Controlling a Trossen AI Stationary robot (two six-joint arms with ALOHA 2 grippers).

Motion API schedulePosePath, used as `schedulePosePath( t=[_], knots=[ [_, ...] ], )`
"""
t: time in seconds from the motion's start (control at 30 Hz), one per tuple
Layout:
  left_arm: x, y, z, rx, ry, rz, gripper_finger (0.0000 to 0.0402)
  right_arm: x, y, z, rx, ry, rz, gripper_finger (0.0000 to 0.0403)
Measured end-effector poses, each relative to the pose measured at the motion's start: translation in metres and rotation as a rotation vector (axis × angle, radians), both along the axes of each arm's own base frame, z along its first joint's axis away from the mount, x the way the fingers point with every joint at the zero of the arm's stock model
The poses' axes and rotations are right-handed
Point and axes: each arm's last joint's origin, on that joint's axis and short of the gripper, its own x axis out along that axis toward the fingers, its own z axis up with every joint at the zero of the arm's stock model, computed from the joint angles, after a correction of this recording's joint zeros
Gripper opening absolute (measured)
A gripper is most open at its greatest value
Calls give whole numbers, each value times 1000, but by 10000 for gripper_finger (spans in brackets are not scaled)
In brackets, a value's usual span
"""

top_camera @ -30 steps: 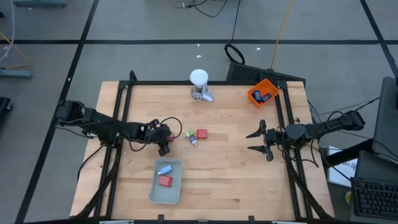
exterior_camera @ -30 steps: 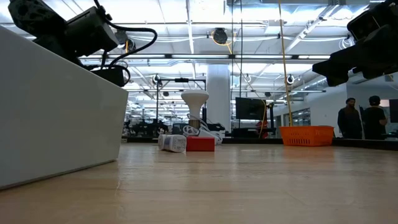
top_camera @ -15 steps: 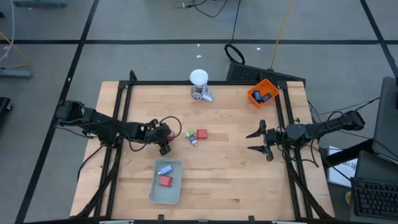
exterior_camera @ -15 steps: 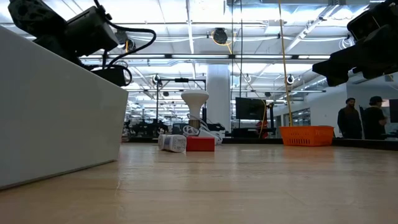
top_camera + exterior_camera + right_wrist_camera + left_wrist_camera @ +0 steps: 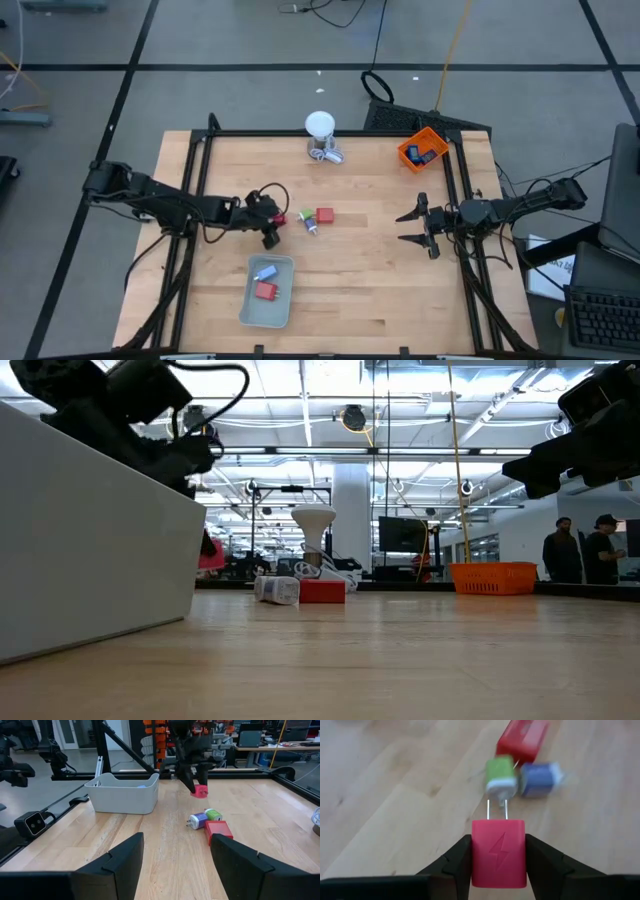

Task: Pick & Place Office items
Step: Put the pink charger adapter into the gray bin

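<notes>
My left gripper (image 5: 271, 222) hangs over the table's middle, left of a small cluster, and is shut on a pink-red charger plug (image 5: 498, 852) with a lightning mark. The cluster lies flat on the wood: a red block (image 5: 325, 215), a green-and-white bit (image 5: 305, 215) and a blue-and-white piece (image 5: 312, 229). The pale grey tray (image 5: 268, 291) holds a light-blue piece (image 5: 265, 272) and a red block (image 5: 265, 291). Dark blue-faced pieces lie in the orange bin (image 5: 421, 150). My right gripper (image 5: 411, 227) waits open near the table's right edge. My left gripper pinches the charger plug's body by its two side faces (image 5: 476, 855) between both fingers (image 5: 457, 862). Its metal prongs (image 5: 496, 809) point ahead, away from the fingers and toward the green-and-white bit. The fingers slant down from the table's left, and the plug (image 5: 200, 791) is lifted clear of the wood.
A white ball-topped object with a metallic base (image 5: 319, 128) stands at the far edge. Black frame rails (image 5: 196, 170) run along the table's sides. Bare wood lies between the cluster and my right gripper. People (image 5: 583, 550) stand far behind the table.
My left gripper has moved a little toward the table's right, toward the cluster, still shut on the pink-red plug. In the low view the plug now shows beyond the tray's corner.
</notes>
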Motion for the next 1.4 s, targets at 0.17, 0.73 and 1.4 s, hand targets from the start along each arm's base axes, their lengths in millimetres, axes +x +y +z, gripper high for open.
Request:
schedulePosePath(
  t=[0.17,0.73,1.4],
  knots=[
    [2,-9,28,8,-106,-60,153,0,0,0,0,-1,0,220],
    [-16,-85,108,-75,-397,-358,148,0,0,0,0,0,0,220],
    [-21,-142,62,-93,-251,-352,151,0,0,0,0,0,0,220]
  ],
)
